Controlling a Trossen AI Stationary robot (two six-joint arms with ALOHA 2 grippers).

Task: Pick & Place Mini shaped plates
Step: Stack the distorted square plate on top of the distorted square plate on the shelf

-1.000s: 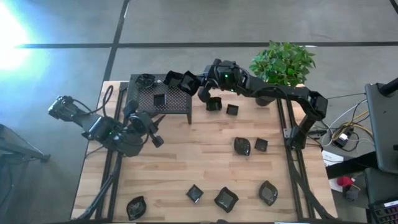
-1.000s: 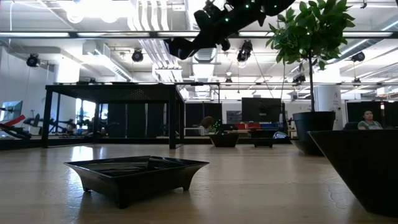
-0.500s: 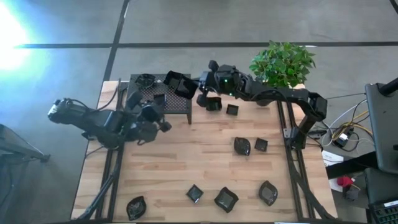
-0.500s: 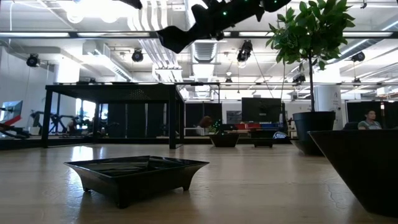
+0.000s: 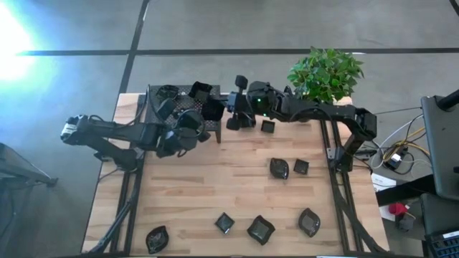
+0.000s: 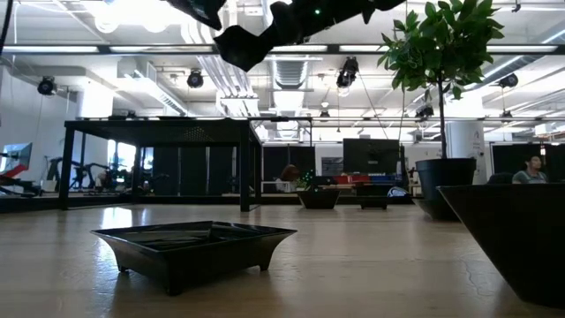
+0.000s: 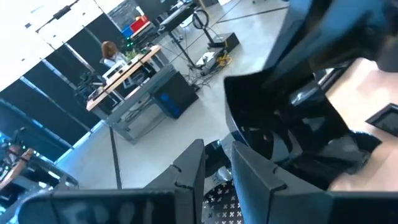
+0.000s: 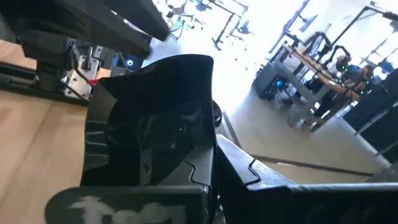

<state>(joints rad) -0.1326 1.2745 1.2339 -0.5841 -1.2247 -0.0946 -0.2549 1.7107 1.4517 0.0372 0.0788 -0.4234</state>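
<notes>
A glossy black square mini plate [image 5: 214, 109] is held tilted in the air by the right gripper [image 5: 226, 106], whose fingers are closed on one edge of it, as is seen in the right wrist view [image 8: 149, 134]. The plate is carried above the right end of the black perforated metal stand [image 5: 163, 104] at the back left of the light wooden table [image 5: 215, 186]. In the low view the same plate [image 6: 237, 44] is seen high above the stand's top [image 6: 159, 124].

The left gripper [image 5: 188, 123] is raised close beside the held plate, over the stand's front edge, with its fingers [image 7: 186, 171] parted by a narrow gap and nothing between them.

A further square plate [image 5: 198, 89] and a rounded one [image 5: 168, 91] are seen on the stand's top. The other plates are spread over the table: two small square ones [image 5: 267, 126] near the black plant pot [image 5: 305, 113], a leaf-shaped one [image 5: 279, 168] beside a square one [image 5: 301, 167] toward the right, and four along the front edge [image 5: 260, 229].
</notes>
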